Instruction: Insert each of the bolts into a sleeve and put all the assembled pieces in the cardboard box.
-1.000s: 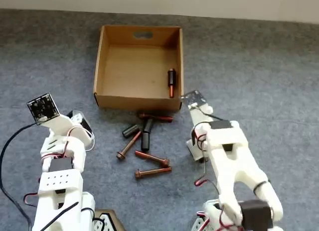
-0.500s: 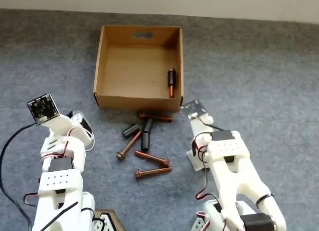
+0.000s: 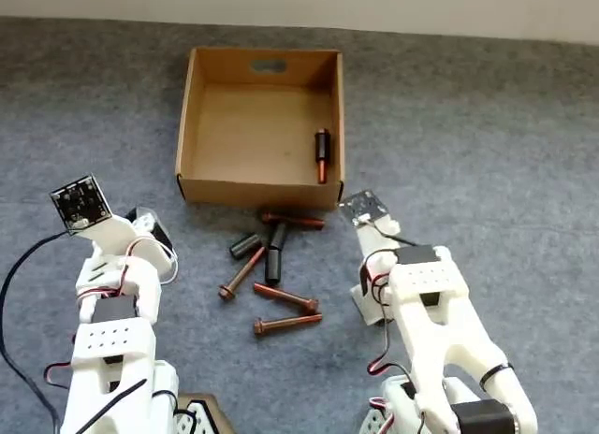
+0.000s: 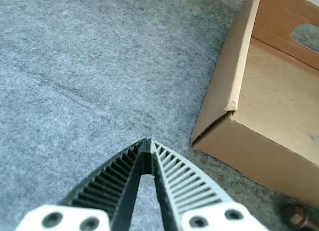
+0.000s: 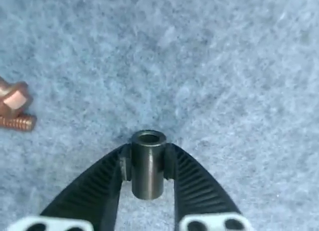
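Grey tabletop point(image 5: 249, 66) lies beneath the right pincer point(image 5: 148, 152), which is part open around a dark sleeve point(image 5: 148, 173): stiff, smooth metal, likely slippery. The left pincer point(image 4: 147, 144) is clenched, empty.

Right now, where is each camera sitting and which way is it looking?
High view: fixed overhead, looking down on the cardboard box, loose bolts, left arm and right arm.
Left wrist view: on the left arm's wrist, looking past its shut left gripper at the grey carpet and a box corner.
Right wrist view: on the right arm's wrist, looking down past the right gripper, part open around a black sleeve, at carpet.
Shared: high and left wrist views both show the box.
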Controlling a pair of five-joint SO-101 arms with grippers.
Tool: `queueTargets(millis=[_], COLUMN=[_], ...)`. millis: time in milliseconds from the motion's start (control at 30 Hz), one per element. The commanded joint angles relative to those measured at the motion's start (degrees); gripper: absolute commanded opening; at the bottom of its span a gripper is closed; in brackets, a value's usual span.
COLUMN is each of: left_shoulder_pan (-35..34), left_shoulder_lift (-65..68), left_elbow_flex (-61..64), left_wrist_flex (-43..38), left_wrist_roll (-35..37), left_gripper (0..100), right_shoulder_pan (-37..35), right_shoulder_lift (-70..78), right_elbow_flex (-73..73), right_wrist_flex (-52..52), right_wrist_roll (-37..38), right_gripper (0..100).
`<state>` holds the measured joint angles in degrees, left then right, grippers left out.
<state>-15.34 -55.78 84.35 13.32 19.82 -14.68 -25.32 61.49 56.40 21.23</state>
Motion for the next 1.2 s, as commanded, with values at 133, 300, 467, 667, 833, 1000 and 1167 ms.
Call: queueTargets(millis=[133, 300, 467, 667, 833, 1000, 1167], left_shoulder_pan=[0.7, 0.7, 0.7, 0.7, 0.7, 0.7, 1.0], left_shoulder_lift=[-0.6, -0.6, -0.6, -0.6, -0.6, -0.6, -0.6], left_elbow_flex=[-1.2, -1.2, -1.2, -1.2, -1.2, -1.2, -1.4], left_wrist_flex=[-0.8, -0.8, -0.8, -0.8, -0.8, -0.8, -0.4], left_wrist_roll=[-0.6, -0.6, -0.6, -0.6, -0.6, -0.6, -0.6], left_gripper=[1, 1, 1, 1, 1, 1, 1], right_shoulder_pan=[-0.2, -0.3, -0.3, -0.5, -0.5, -0.5, -0.7], right_shoulder_lift=[6.5, 6.7, 6.5, -6.6, -22.4, -32.7, -39.6], right_elbow_flex=[1.2, 1.1, 0.8, -5.8, -9.2, -4.5, 10.2], right_wrist_flex=[-2.3, -4.3, -2.4, 8.2, 12.8, 9.9, -7.7], right_wrist_roll=[2.2, 2.2, 2.2, 0.4, -2.5, -5.2, -13.3], right_gripper=[15.2, 0.9, 0.5, 0.5, 0.5, 0.5, 0.5])
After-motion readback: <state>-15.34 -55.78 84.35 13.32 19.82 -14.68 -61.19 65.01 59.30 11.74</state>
